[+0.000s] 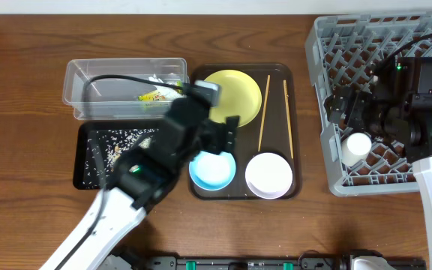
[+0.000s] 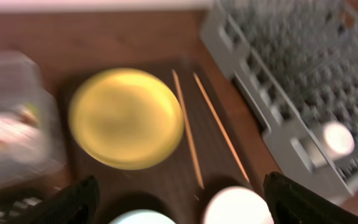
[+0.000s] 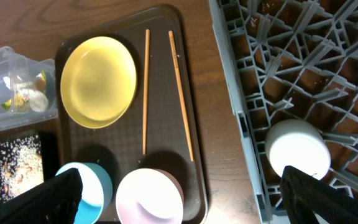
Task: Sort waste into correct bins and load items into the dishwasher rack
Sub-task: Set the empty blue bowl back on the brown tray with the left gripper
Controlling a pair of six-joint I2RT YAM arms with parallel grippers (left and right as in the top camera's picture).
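On the brown serving tray [image 1: 295, 82] lie a pale yellow plate [image 1: 235, 96], two chopsticks [image 1: 264, 112], a light blue bowl [image 1: 214, 171] and a white bowl [image 1: 268, 175]. My left gripper [image 1: 217, 136] hovers open and empty over the tray between plate and blue bowl; its view [image 2: 179, 208] is blurred. A small white cup [image 1: 357, 148] sits in the grey rack [image 1: 336, 45]. My right gripper [image 1: 351, 112] is open and empty above the rack's left edge, beside the cup [image 3: 296, 148]. The clear tub [image 1: 103, 90] holds the wrapper [image 1: 152, 95] and white paper [image 1: 158, 79]. Rice [image 1: 122, 142] lies in the black tray [image 1: 88, 172].
The left arm crosses the black tray and the tub's right end in the overhead view. A strip of bare table separates the serving tray from the rack [image 3: 303, 62]. The table's front edge is close below the trays.
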